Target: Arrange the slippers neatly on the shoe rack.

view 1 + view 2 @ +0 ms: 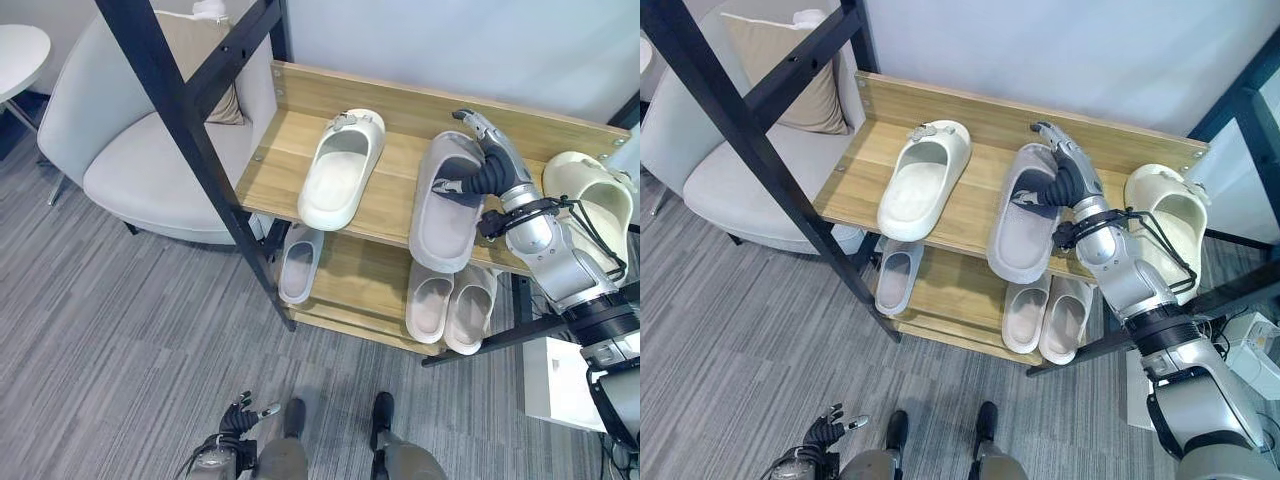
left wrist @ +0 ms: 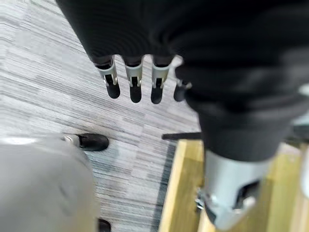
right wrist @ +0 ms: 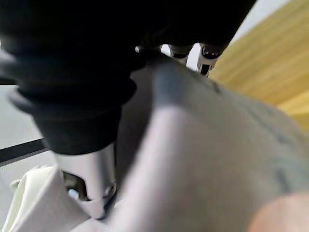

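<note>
The left hand (image 1: 238, 418) hangs low over the carpet in front of the rack (image 1: 300, 165), fingers loosely straight and holding nothing; it plays no part in this step.

On the lower shelf (image 1: 345, 275) sit a single pale slipper (image 1: 299, 262) to the left and a pale pair (image 1: 449, 302) to the right, side by side and roughly aligned.

On the top shelf, the grey slipper (image 1: 445, 200) lies in the middle with its near end hanging a little over the front edge. The right hand (image 1: 487, 160) rests on it: the fingers run nearly straight along the slipper's right side towards its far end, and the thumb reaches into the opening under the strap. I judge this a light pinch of the strap, not a firm wrap.

The step in hand looks like settling this slipper squarely. To do it well, slide it back until it no longer overhangs, and keep it parallel with the white slipper (image 1: 340, 167) to its left, which lies flat and well apart. Move it slowly, since the hand is still open and the sole could pivot under the fingers.

A cream slipper (image 1: 592, 205) just right of the wrist sits tilted at the shelf's end, so the forearm should not nudge it off.
</note>
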